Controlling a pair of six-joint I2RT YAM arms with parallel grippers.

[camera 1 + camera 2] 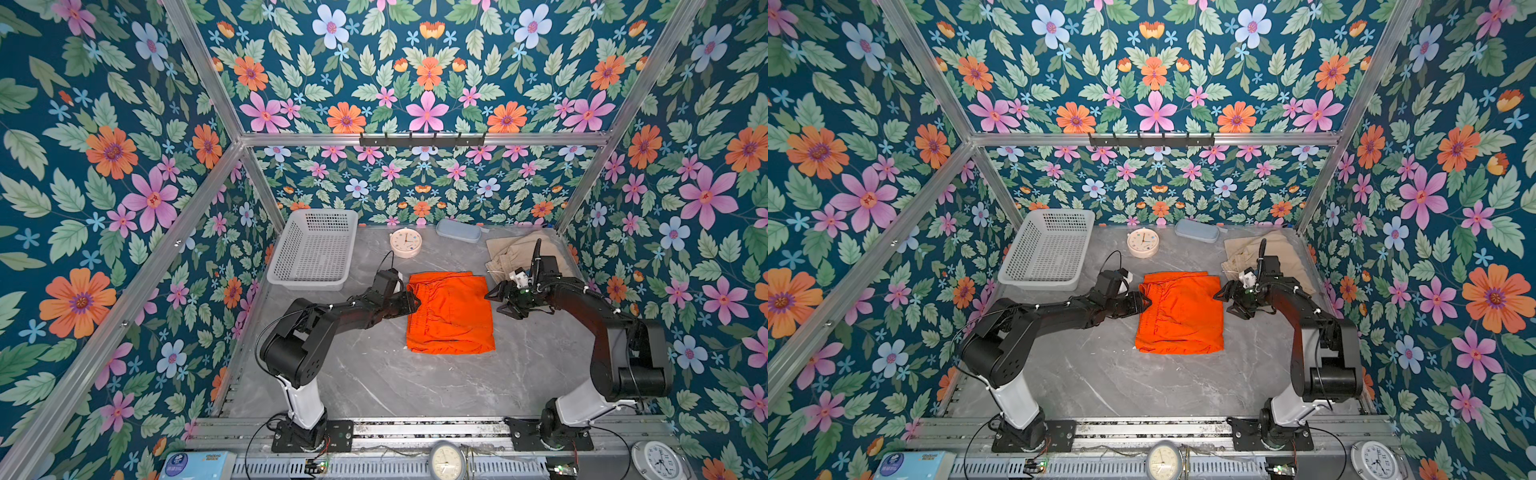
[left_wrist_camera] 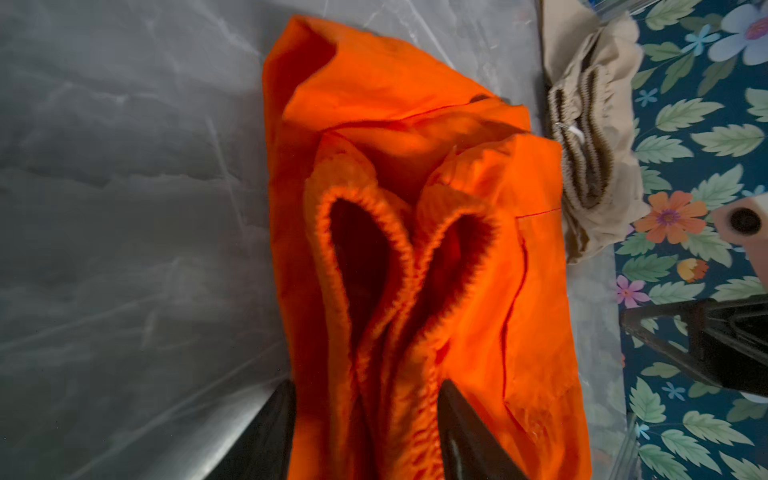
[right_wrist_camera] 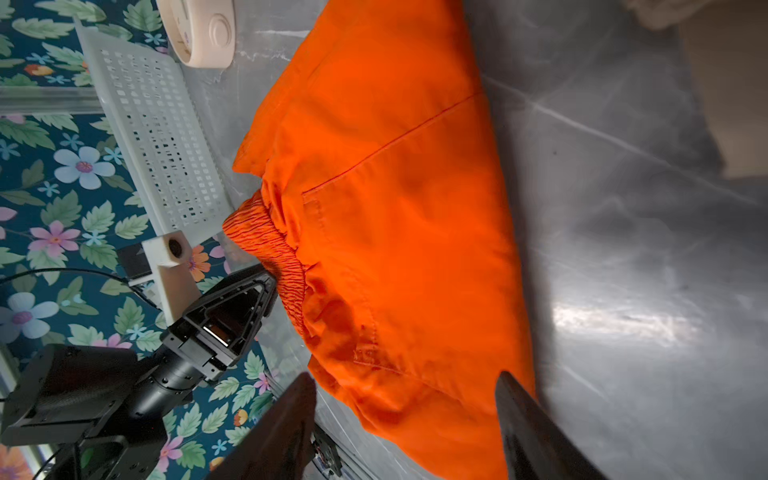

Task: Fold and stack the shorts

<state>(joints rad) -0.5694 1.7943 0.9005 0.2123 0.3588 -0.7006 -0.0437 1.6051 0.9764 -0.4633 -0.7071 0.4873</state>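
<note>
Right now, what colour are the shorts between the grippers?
The shorts are bright orange, clearest in a top view.

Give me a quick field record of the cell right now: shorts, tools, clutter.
orange shorts: folded into a rectangle, flat mid-table
beige shorts: rumpled heap in the far right corner, apart from the orange pair
left tool: open, jaws either side of the orange waistband at the left edge
right tool: open, at the orange pair's right edge
stack: not yet made
clutter: white basket far left; round clock and blue case along the back
table: grey marble look
</note>
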